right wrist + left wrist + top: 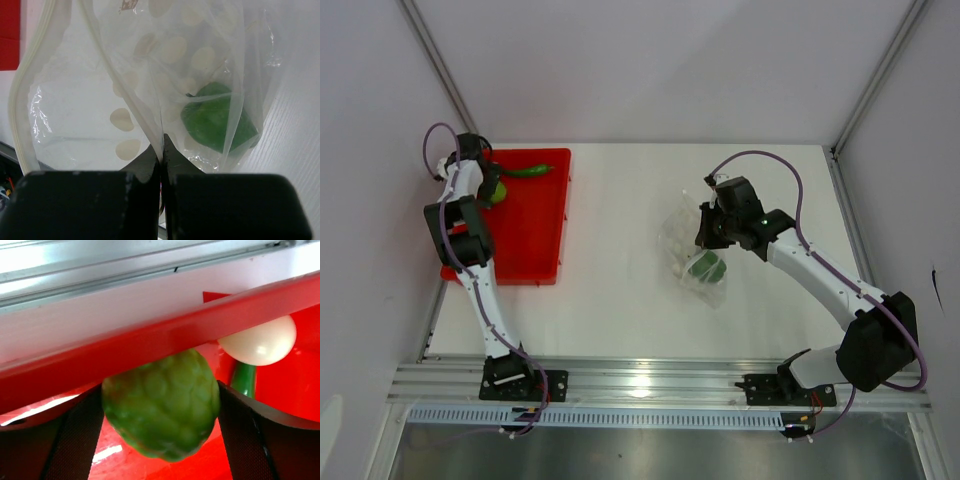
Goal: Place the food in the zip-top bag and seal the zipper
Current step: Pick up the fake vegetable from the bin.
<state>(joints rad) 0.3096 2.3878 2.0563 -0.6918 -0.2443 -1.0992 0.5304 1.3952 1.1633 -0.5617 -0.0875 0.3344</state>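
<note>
Top view: the left pincer (485,188) sits over the far left corner of the red tray (535,255), with a pepper (528,171) beside it. The bag (692,250) lies well to the right on the table (610,300), holding 1 green piece (705,267). The right pincer (708,228) is at its right edge.

Left wrist view: 2 fingers (75,440) are on either side of the lime-green ball (160,405), which sits just inside the tray rim beside a white ball (260,342).

Right wrist view: the pincer is closed on a fold of the bag, and the zipper (17,100) curves open at left. The ball's way to the bag likely runs rightward.
</note>
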